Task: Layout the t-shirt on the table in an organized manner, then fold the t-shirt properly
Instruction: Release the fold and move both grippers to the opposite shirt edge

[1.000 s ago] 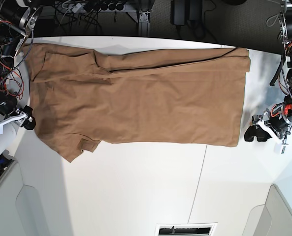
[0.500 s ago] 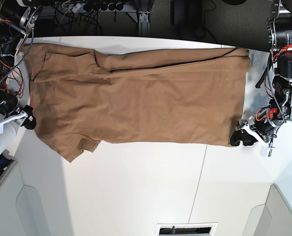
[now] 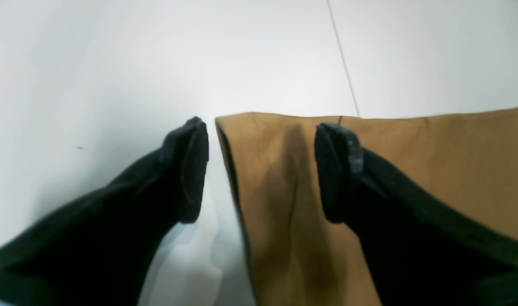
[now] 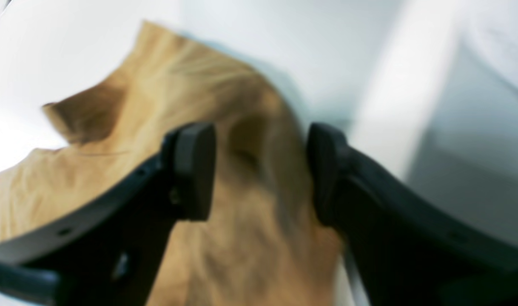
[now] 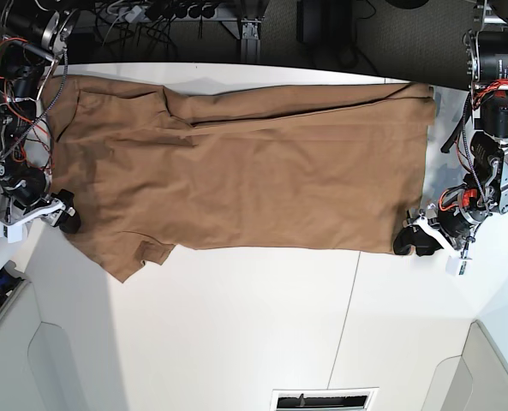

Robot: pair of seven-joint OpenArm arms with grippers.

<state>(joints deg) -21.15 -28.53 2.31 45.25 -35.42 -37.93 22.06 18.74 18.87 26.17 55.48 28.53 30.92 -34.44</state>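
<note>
The tan t-shirt [image 5: 254, 171] lies spread flat across the white table [image 5: 236, 325], collar end at the right and hem at the left. One short sleeve [image 5: 138, 257] points toward the front. My left gripper [image 5: 410, 242] is open at the hem's front corner. In the left wrist view [image 3: 263, 170] that corner of the t-shirt [image 3: 433, 170] lies between its black fingers [image 3: 191, 170]. My right gripper [image 5: 65, 219] is open at the sleeve-side edge. The blurred right wrist view shows this gripper [image 4: 259, 170] straddling tan cloth [image 4: 199, 93].
Grey-white bins stand at the front left [image 5: 39, 368] and front right [image 5: 489, 368] corners. A thin dark seam [image 5: 348, 300] crosses the table. Cables and a power strip [image 5: 176, 10] lie behind the back edge. A slotted vent [image 5: 322, 400] sits at the front edge.
My left gripper has slid right from the bare table to the hem's front corner. My right gripper has shifted slightly left and toward the front, onto the shirt's edge. The shirt lies as before.
</note>
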